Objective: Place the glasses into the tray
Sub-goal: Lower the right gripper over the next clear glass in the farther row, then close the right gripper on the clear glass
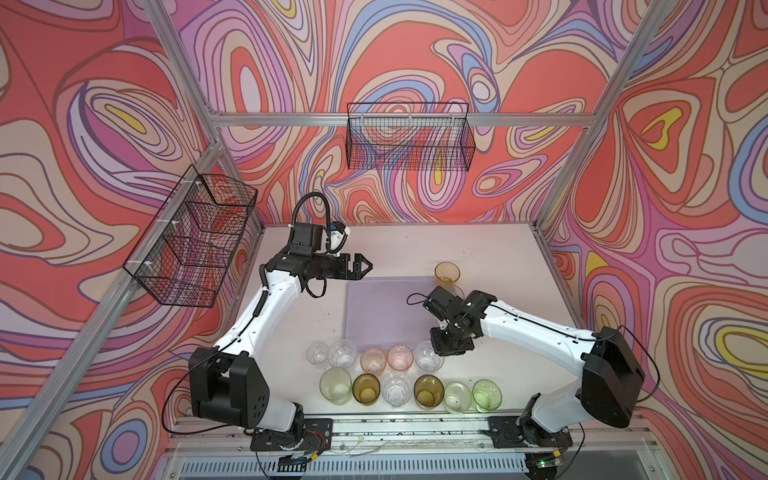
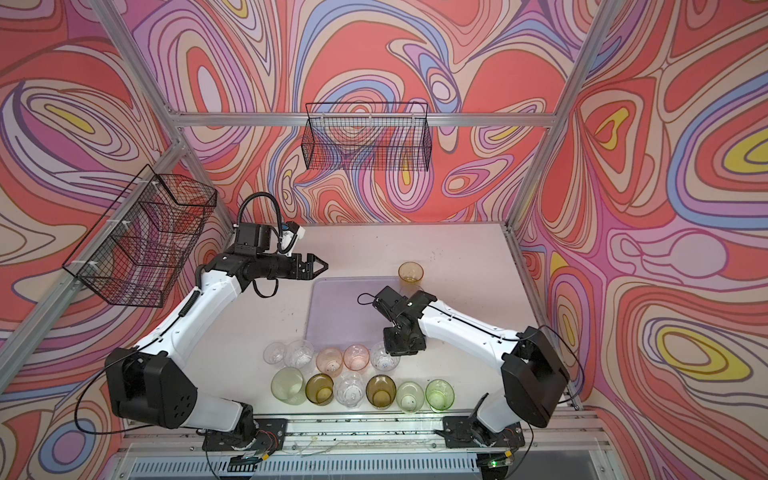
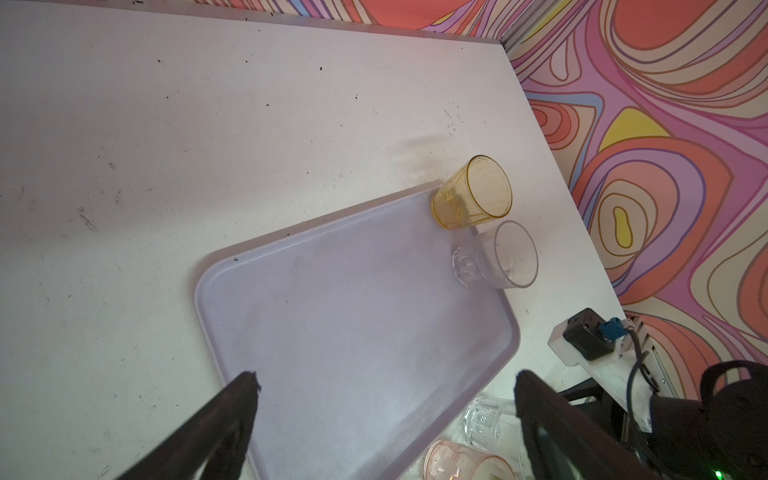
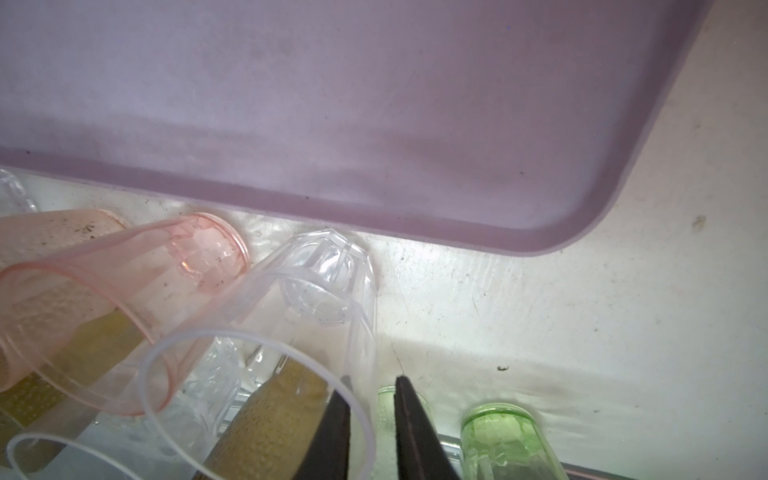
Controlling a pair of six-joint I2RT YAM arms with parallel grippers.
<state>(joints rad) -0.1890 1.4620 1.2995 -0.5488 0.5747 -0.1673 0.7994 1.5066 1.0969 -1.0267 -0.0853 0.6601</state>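
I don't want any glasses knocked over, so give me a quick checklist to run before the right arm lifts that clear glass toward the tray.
1. right gripper astride the clear glass rim: ok, one finger inside, one outside.
2. Grip firm: cannot tell.
3. pink glass clear of the lift: cannot tell, it stands tight beside.
4. tray floor bare for a drop: ok, except the far right corner, where a yellow and a clear glass stand.
5. left gripper out of the way: ok, open and empty at the tray's far left corner.
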